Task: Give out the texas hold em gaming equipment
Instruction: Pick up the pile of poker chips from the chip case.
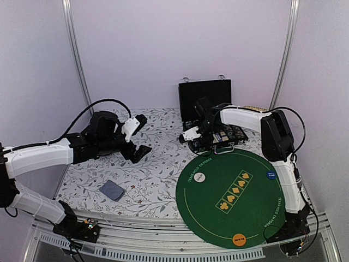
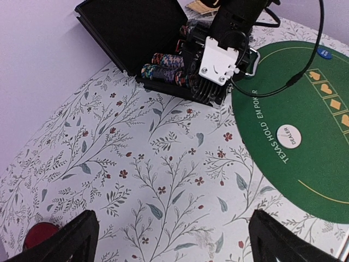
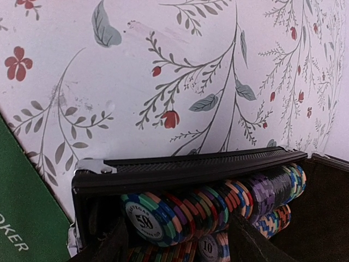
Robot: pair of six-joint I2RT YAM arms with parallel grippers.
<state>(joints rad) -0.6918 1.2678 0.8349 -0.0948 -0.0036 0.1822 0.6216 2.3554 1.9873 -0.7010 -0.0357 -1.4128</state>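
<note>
At twelve o'clock of the mat [image 1: 210, 215] my right gripper [image 3: 174, 245] sits in the case [image 1: 204, 95], jaws astride the poker chips [image 3: 218, 199] to lift some, whether clamped I cannot tell; my left gripper [image 2: 174, 240] hangs wide open at nine

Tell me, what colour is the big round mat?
The round mat is green, with orange suit shapes; the top external view shows it best.
</note>
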